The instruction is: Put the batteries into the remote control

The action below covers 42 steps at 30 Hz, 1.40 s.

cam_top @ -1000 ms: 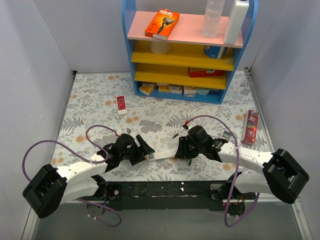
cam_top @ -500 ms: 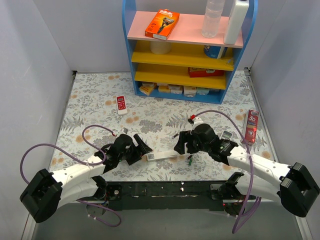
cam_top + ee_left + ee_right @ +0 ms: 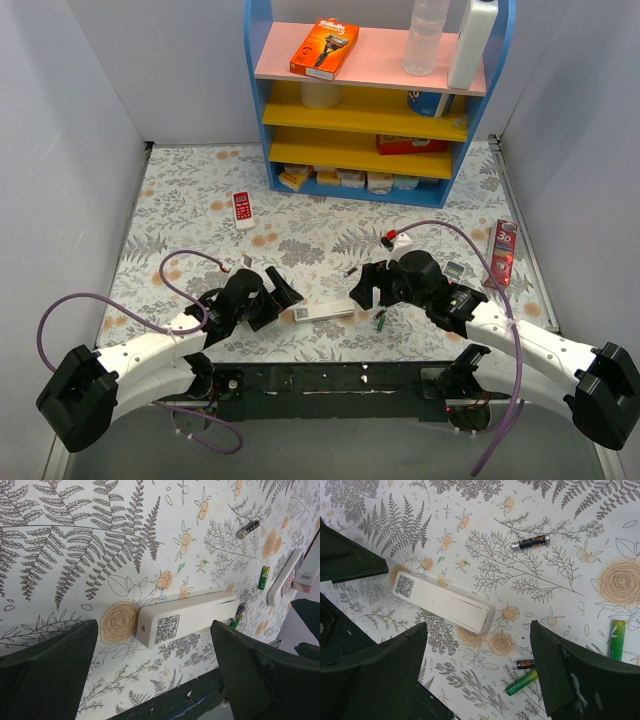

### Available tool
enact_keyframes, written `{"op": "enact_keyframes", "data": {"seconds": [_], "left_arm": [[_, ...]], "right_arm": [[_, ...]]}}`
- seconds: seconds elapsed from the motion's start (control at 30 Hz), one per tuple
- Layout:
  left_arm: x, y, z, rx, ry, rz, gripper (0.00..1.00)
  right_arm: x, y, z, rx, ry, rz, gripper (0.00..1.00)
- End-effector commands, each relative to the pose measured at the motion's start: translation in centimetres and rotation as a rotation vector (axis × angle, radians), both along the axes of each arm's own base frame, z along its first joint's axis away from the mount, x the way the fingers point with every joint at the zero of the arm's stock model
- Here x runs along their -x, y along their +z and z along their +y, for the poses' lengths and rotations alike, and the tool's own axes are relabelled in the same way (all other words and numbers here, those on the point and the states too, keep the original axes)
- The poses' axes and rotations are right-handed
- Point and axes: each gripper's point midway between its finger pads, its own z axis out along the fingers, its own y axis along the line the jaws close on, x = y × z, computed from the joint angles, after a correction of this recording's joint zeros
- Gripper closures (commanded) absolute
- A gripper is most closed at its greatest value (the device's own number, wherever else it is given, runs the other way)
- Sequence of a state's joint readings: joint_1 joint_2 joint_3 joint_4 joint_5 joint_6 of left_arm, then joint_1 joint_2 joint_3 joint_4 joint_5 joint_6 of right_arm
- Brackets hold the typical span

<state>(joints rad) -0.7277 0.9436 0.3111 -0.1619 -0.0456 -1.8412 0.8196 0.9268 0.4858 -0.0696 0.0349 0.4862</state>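
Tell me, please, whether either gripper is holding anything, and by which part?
Nothing is held. The left gripper and the right gripper are both open, and the remote control lies on the table between them.

We note remote control off-white, plain, black QR square at one end. Green batteries bright lime; dark batteries black with orange print (silver tips). Counter cover white, grey fern pattern, orange roses. At far edge, shelf blue frame, pink top board, yellow lower boards. Toward far-left corner, small remote red-and-white.
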Motion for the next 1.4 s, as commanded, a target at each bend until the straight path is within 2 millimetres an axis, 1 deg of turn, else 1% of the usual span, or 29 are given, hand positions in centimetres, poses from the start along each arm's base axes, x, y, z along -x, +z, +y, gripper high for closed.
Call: {"op": "enact_keyframes", "data": {"seconds": [0.0,0.17,0.3,0.37,0.4,0.43,0.47,0.5,0.53,0.6,0.63,0.7,0.73,0.8,0.83,0.87,0.9,0.93,0.97,1.0,1.03,1.07,1.1,1.17,1.2,1.27,1.3,1.33,1.37], "left_arm": [[-0.5,0.6,0.5,-0.022,0.022,-0.026,0.02],[-0.8,1.4,0.4,-0.015,0.021,-0.040,0.02],[-1.4,3.2,0.6,-0.014,0.038,-0.087,0.02],[-1.7,3.9,0.9,-0.026,0.046,-0.113,0.02],[-1.9,4.5,1.5,-0.038,0.063,-0.133,0.02],[-2.4,5.6,1.6,-0.040,0.077,-0.159,0.02],[-2.6,6.3,1.9,-0.053,0.080,-0.185,0.02],[-2.9,7.0,2.9,-0.078,0.114,-0.213,0.02],[-3.3,8.5,3.1,-0.075,0.131,-0.245,0.02],[-3.4,9.4,4.3,-0.117,0.152,-0.279,0.02],[-3.8,11.1,4.8,-0.115,0.178,-0.330,0.02],[-4.0,12.1,5.5,-0.153,0.171,-0.379,0.02],[-4.1,12.7,5.8,-0.160,0.172,-0.405,0.02],[-4.2,13.3,6.0,-0.188,0.152,-0.435,0.02],[-4.1,13.4,6.0,-0.195,0.145,-0.437,0.02],[-4.1,13.2,5.8,-0.200,0.129,-0.431,0.02],[-4.0,12.9,5.6,-0.199,0.114,-0.423,0.02],[-3.9,12.5,5.2,-0.197,0.093,-0.414,0.02],[-3.5,11.8,4.3,-0.184,0.043,-0.389,0.02],[-3.5,11.1,3.7,-0.181,0.019,-0.376,0.02],[-3.3,10.5,3.3,-0.185,-0.013,-0.362,0.02],[-3.1,9.9,2.7,-0.184,-0.049,-0.346,0.02],[-2.7,8.4,1.8,-0.189,-0.109,-0.299,0.02],[-2.3,7.0,0.8,-0.195,-0.169,-0.247,0.02],[-1.8,5.7,0.0,-0.195,-0.218,-0.196,0.02],[-1.4,4.3,-0.4,-0.201,-0.239,-0.134,0.06],[-1.0,3.7,-0.8,-0.197,-0.260,-0.104,0.07],[-0.9,2.6,-0.8,-0.217,-0.267,-0.063,0.13],[-0.8,2.1,-0.9,-0.222,-0.270,-0.044,0.15]], "right_arm": [[-0.4,0.9,0.5,-0.007,0.028,-0.048,0.10],[-0.2,0.5,0.5,0.029,0.058,-0.037,0.11],[-0.5,1.0,0.0,0.047,0.040,-0.060,0.11],[-1.1,1.6,-0.5,0.064,0.012,-0.081,0.11],[-1.0,1.7,-0.9,0.084,0.004,-0.084,0.11],[-1.5,1.8,-1.6,0.108,-0.027,-0.099,0.11],[-1.8,2.4,-1.8,0.113,-0.039,-0.116,0.11],[-2.0,3.0,-2.1,0.113,-0.055,-0.134,0.11],[-2.3,3.1,-2.9,0.140,-0.084,-0.146,0.11],[-2.5,4.0,-3.3,0.138,-0.100,-0.176,0.11],[-2.5,4.2,-3.4,0.143,-0.095,-0.192,0.11],[-2.5,4.4,-3.3,0.149,-0.073,-0.209,0.11],[-2.1,4.4,-2.8,0.142,-0.024,-0.210,0.12],[-1.9,3.9,-2.4,0.182,0.045,-0.214,0.15],[-1.2,3.6,-1.7,0.178,0.108,-0.201,0.17],[-1.0,2.8,-1.5,0.205,0.138,-0.176,0.19],[-0.9,2.5,-1.3,0.210,0.152,-0.158,0.21],[-0.5,2.6,-0.6,0.193,0.186,-0.140,0.22],[-0.5,2.3,-0.4,0.198,0.194,-0.126,0.24],[0.1,1.5,0.4,0.190,0.234,-0.081,0.25],[0.6,1.4,1.0,0.175,0.269,-0.060,0.26],[0.9,0.6,1.4,0.189,0.295,-0.038,0.26],[1.1,0.2,1.5,0.203,0.321,-0.038,0.27],[1.5,-0.8,1.8,0.229,0.365,-0.018,0.27],[1.6,-1.1,1.9,0.237,0.381,-0.013,0.29],[1.8,-1.6,2.2,0.256,0.410,0.021,0.33],[1.8,-1.7,2.4,0.254,0.416,0.032,0.37],[1.9,-1.7,2.6,0.243,0.406,0.055,0.39],[1.8,-1.8,2.8,0.242,0.385,0.075,0.39]]}}
